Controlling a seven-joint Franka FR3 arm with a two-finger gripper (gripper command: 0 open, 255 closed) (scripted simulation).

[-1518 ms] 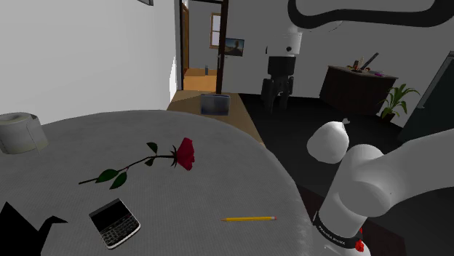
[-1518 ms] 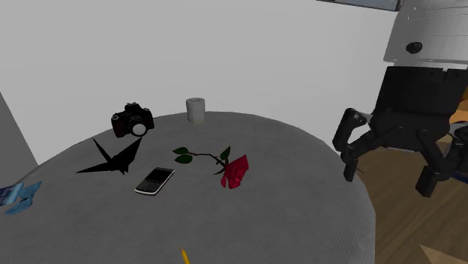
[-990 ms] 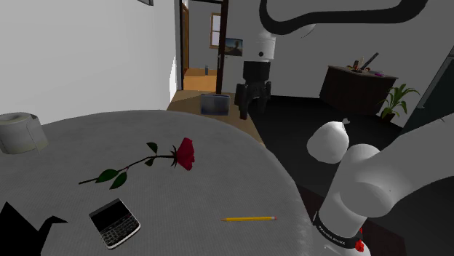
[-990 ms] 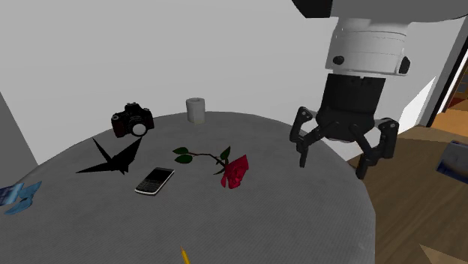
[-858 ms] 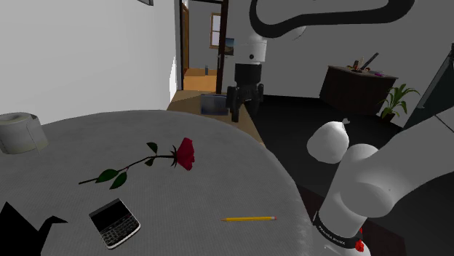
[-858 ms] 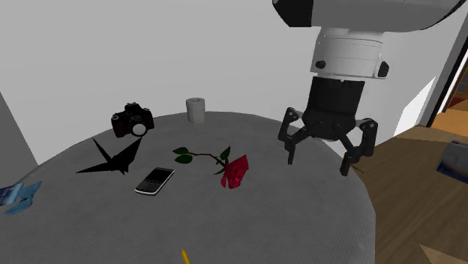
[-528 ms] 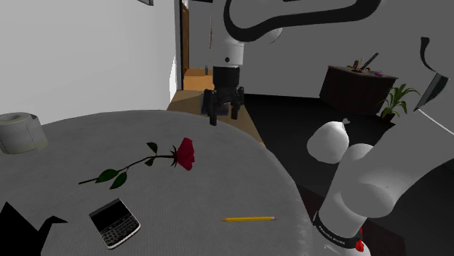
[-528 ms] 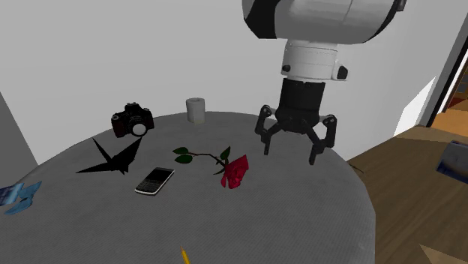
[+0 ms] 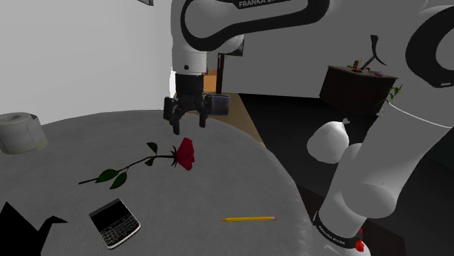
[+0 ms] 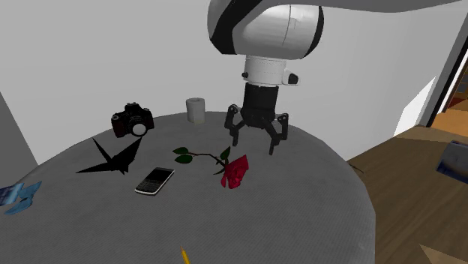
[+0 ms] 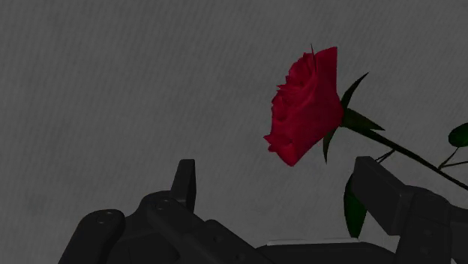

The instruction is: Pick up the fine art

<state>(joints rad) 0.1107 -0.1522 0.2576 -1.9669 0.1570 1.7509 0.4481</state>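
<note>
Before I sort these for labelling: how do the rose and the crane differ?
The rose is red with a green stem; the crane is all black. The rose lies close by the open pincer; the crane sits farther off, next to the phone. Both rest on the grey table.

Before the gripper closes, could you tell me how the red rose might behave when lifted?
The rose is probably light, given its thin stem and small bloom. Lying flat on the table, the stem may roll or slip when pinched. The bloom would likely crush if squeezed.
</note>
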